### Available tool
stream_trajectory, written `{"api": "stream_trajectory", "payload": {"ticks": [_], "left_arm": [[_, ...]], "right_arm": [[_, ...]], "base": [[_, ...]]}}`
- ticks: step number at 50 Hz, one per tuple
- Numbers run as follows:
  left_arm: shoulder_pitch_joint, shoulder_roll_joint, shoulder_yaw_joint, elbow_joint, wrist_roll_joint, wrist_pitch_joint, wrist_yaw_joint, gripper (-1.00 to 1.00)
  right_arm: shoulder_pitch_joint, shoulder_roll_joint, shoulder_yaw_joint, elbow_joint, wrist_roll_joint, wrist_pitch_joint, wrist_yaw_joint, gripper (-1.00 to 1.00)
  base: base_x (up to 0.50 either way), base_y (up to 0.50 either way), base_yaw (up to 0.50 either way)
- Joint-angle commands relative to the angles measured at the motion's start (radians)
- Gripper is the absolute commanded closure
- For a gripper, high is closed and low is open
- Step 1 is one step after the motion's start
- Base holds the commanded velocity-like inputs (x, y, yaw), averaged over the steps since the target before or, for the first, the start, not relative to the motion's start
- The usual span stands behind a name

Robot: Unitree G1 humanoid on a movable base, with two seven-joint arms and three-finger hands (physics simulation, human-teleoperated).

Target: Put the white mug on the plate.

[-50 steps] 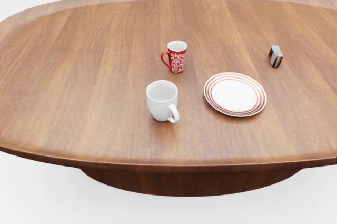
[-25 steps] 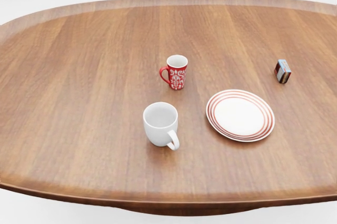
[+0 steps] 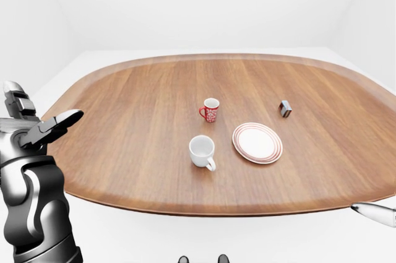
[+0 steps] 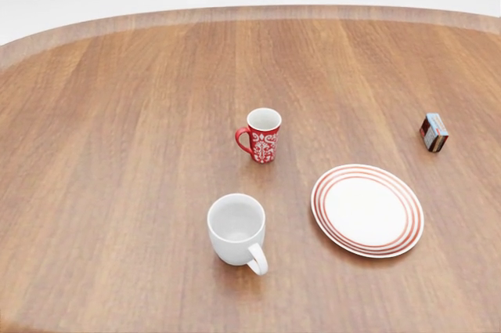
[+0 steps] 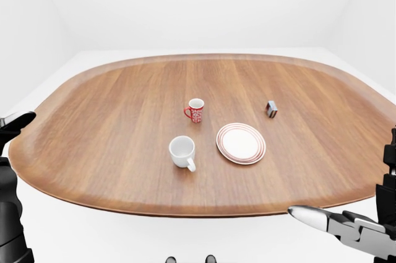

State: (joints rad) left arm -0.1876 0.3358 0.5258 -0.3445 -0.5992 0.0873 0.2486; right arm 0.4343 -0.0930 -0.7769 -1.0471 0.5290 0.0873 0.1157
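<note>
An oval wooden table (image 3: 124,127) fills a plain white room.

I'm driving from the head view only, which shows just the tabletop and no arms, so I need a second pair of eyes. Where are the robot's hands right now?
Observer: The left hand is raised beside the left rim of the oval wooden table, fingers spread open, holding nothing.
Operator: And the right one?
Observer: The right hand sits low at the bottom right of the right-eye view, off the table's near edge, fingers extended.
Operator: Is either close to the white ceramic mug?
Observer: No. The white ceramic mug stands apart from both hands, left of the red-striped white plate.
</note>
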Motion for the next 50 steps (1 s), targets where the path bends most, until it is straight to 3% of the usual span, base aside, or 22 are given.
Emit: {"api": "stream_trajectory", "payload": {"ticks": [1,3,4,10,14,20,21,27,31,33,41,46,50], "left_arm": [[0.003,-0.007,-0.008,0.004,0.008,0.000,-0.003,-1.00],[0.003,-0.007,-0.009,0.002,0.009,0.000,-0.003,-1.00],[0.002,-0.007,-0.009,0.002,0.009,0.000,-0.004,-1.00],[0.002,-0.008,-0.009,0.004,0.010,0.000,-0.005,-1.00],[0.004,-0.009,-0.009,0.002,0.010,0.000,-0.005,-1.00],[0.005,-0.010,-0.008,-0.004,0.009,0.000,-0.005,-1.00],[0.005,-0.010,-0.007,-0.003,0.009,0.000,-0.005,-1.00],[0.005,-0.010,-0.008,-0.003,0.010,0.000,-0.005,-1.00],[0.005,-0.010,-0.007,-0.004,0.009,0.000,-0.005,-1.00],[0.006,-0.011,-0.008,-0.005,0.009,0.000,-0.004,-1.00],[0.006,-0.013,-0.009,-0.009,0.011,0.000,-0.004,-1.00],[0.006,-0.014,-0.011,-0.010,0.014,0.000,-0.004,-1.00],[0.007,-0.017,-0.014,-0.010,0.019,0.000,-0.008,-1.00]], "right_arm": [[-0.063,0.113,-0.010,0.000,-0.109,0.000,0.124,-1.00],[-0.074,0.115,-0.017,0.000,-0.113,0.000,0.132,-1.00],[-0.066,0.081,-0.015,0.000,-0.086,0.000,0.099,-1.00],[-0.081,0.132,-0.019,0.000,-0.128,0.000,0.148,-1.00],[-0.031,0.020,0.000,0.000,-0.033,0.000,0.030,-1.00],[-0.004,-0.008,0.018,0.000,-0.014,0.000,-0.008,-1.00],[-0.004,0.031,0.028,0.000,-0.047,0.000,0.024,-1.00],[-0.004,-0.010,0.020,0.000,-0.014,0.000,-0.011,-1.00],[-0.005,-0.005,0.025,0.000,-0.041,0.000,-0.007,-1.00],[-0.021,0.042,0.041,0.000,-0.080,0.000,0.038,-1.00],[-0.042,0.034,0.050,0.000,-0.091,0.000,0.041,-1.00],[-0.053,-0.050,0.112,0.000,-0.107,0.000,-0.011,-1.00],[-0.191,-0.230,0.241,0.000,-0.139,0.000,-0.102,-1.00]], "base": [[0.31,0.00,0.00],[0.32,0.00,0.00],[0.32,0.00,0.00],[0.32,0.00,0.00],[0.32,0.00,0.00],[0.32,0.00,0.00],[0.32,0.00,0.00],[0.32,0.00,0.00],[0.32,0.00,0.00],[0.00,0.00,0.00],[0.00,0.00,0.00],[0.00,0.00,0.00],[0.00,0.00,0.00]]}}
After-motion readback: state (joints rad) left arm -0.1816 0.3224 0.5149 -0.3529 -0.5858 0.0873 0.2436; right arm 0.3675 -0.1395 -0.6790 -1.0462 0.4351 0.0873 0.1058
